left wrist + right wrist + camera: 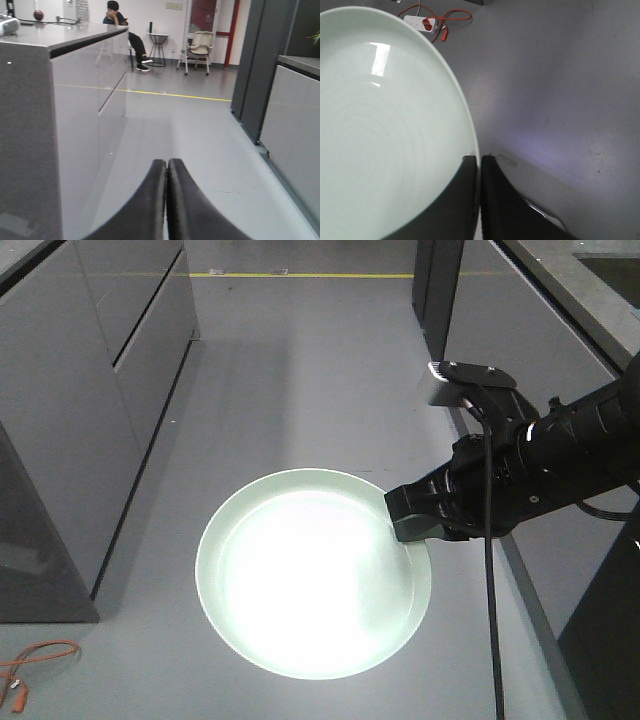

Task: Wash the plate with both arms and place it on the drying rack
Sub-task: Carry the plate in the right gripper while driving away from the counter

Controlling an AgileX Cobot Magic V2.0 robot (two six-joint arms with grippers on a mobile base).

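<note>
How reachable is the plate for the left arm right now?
Probably, not confirmed. The plate has its left rim free; only the right arm's fingers pinch its edge. But the left arm's fingers are shut, aimed down the aisle, plate out of their view.

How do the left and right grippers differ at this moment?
The right gripper is clamped on the plate at its rim; the left gripper is shut on nothing. The right gripper aims down at the floor; the left gripper aims level along it. Both have black fingers pressed together.
</note>
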